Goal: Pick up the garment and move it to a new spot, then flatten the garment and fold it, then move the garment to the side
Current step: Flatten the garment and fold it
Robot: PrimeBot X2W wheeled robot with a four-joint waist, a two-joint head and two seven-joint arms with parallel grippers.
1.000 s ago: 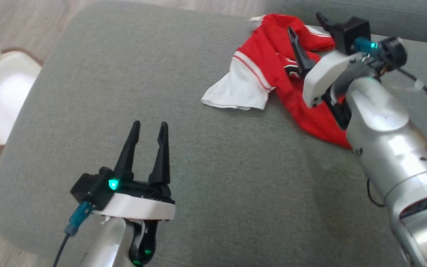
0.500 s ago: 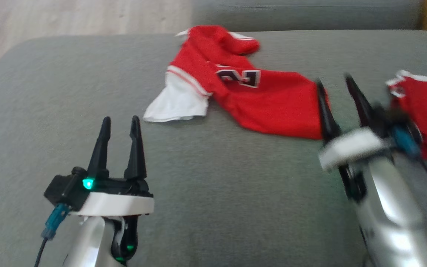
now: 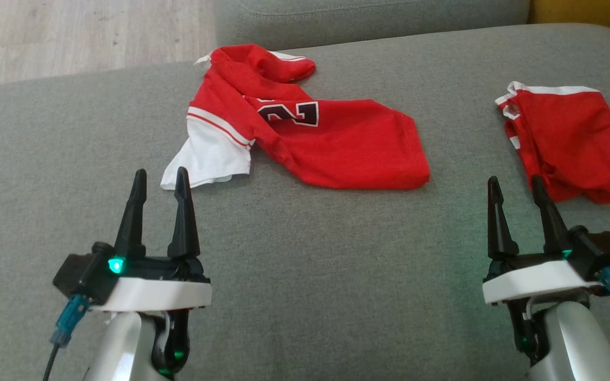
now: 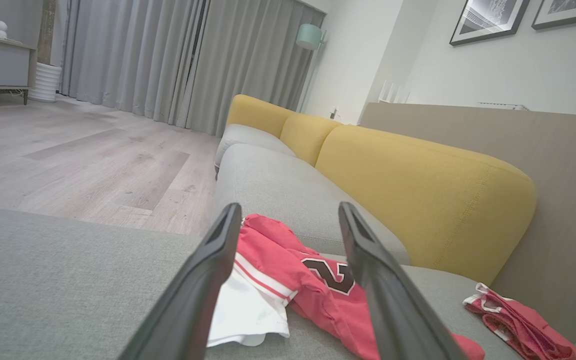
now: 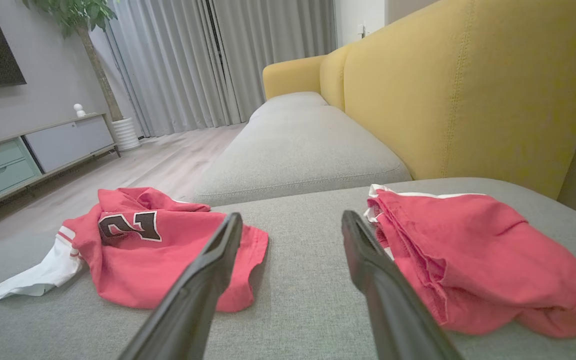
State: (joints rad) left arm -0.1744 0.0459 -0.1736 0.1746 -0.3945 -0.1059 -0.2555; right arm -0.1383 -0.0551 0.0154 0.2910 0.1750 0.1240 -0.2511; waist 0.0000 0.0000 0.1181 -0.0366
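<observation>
A red jersey (image 3: pixel 337 153) with a black-and-white number and a white sleeve lies crumpled, partly spread, on the grey sofa cushion (image 3: pixel 310 275), in the middle far part of the head view. It also shows between the fingers in the left wrist view as the jersey (image 4: pixel 278 250) and at the left in the right wrist view as the jersey (image 5: pixel 133 270). My left gripper (image 3: pixel 160 172) (image 4: pixel 289 207) hovers open just short of the white sleeve. My right gripper (image 3: pixel 514 180) (image 5: pixel 290 215) stands open and empty between the two red garments, touching neither.
A second red garment (image 3: pixel 570 143) (image 4: pixel 518 325) (image 5: pixel 468 260) with white trim lies bunched at the right. A yellow backrest (image 5: pixel 468 90) (image 4: pixel 418 200) rises behind the cushion. Another grey seat (image 3: pixel 363 18) adjoins at the far edge, with wooden floor (image 3: pixel 72 37) at far left.
The head camera has swung, bringing the second red garment into view. My right arm has pulled back from over the jersey to the lower right, open. The jersey now lies uncovered.
</observation>
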